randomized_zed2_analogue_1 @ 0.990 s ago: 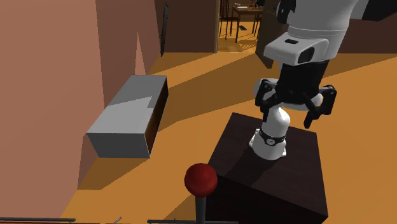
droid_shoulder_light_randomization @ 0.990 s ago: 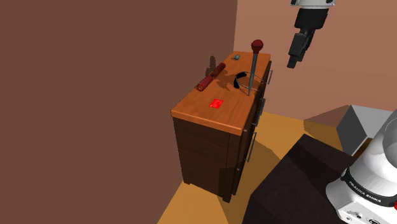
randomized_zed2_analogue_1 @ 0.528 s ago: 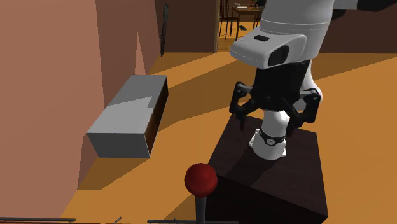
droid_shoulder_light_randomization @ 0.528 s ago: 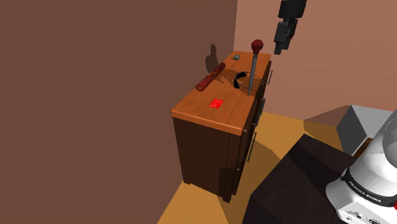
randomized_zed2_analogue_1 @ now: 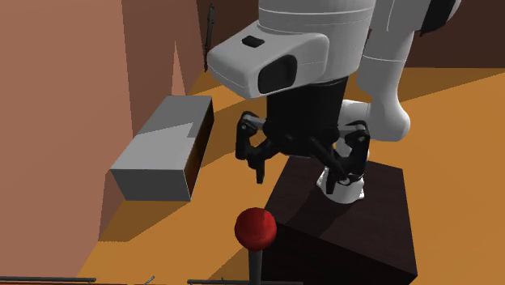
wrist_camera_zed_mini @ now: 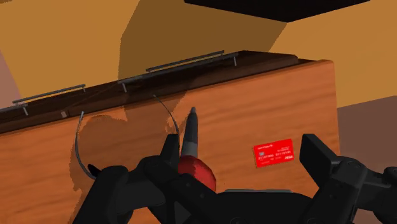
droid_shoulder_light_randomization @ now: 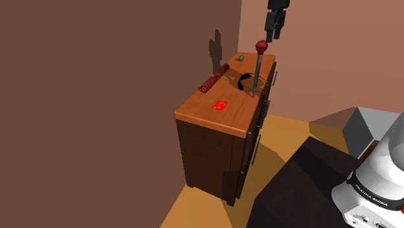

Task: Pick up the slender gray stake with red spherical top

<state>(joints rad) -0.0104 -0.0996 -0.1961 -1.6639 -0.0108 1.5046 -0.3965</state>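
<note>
Gripper (droid_shoulder_light_randomization: 272,34) is hovering further toward the shoulder view's left than before, above the stake (droid_shoulder_light_randomization: 258,68); its fingers are standing apart, clasping nothing. Stake is standing upright on the wooden dresser (droid_shoulder_light_randomization: 207,118); red card (droid_shoulder_light_randomization: 221,104) is lying apart from it.

The stake (droid_shoulder_light_randomization: 258,70) stands upright on the cabinet (droid_shoulder_light_randomization: 201,111). In the shoulder view, the card (droid_shoulder_light_randomization: 221,104) lies on the cabinet down-left of the stake, the rod (droid_shoulder_light_randomization: 214,78) lies left of it, and the gripper (droid_shoulder_light_randomization: 273,34) hangs above it, apart.
</note>
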